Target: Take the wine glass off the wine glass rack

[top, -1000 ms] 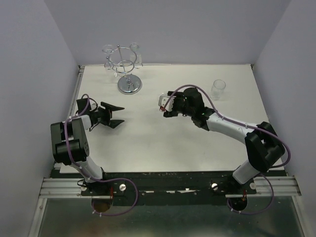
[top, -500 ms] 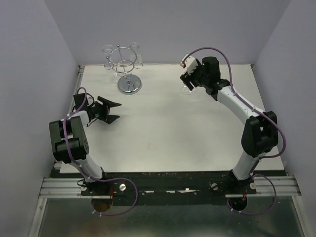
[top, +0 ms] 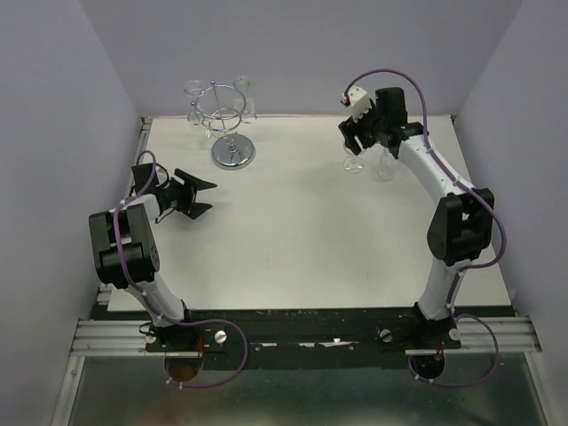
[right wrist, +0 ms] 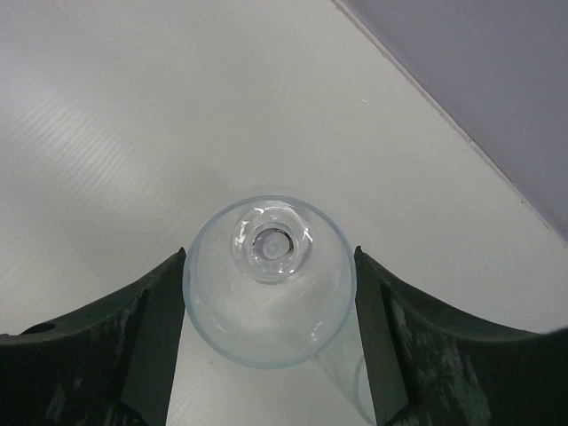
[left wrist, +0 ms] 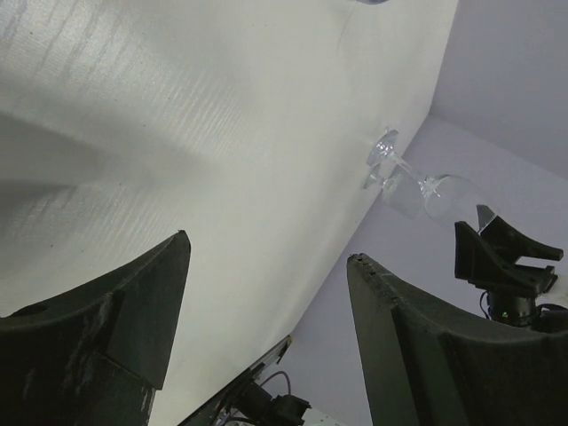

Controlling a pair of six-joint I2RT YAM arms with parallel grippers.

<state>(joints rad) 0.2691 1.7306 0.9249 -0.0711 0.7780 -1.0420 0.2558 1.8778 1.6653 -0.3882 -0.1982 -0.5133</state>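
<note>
Along the tabletop's (top: 293, 248) far edge, I'm lightly pinching the fragile, slippery wine glass (right wrist: 266, 306) by its bowl, with the right gripper (right wrist: 268, 266) spread wide.

Bright, even overhead light; faint soft shadows.

A white table (top: 293, 257) sits boxed in by pale lilac walls (top: 311, 53) at its far, left and right edges. A metal rail (top: 302, 335) runs along its near edge. The light is soft and even.
</note>
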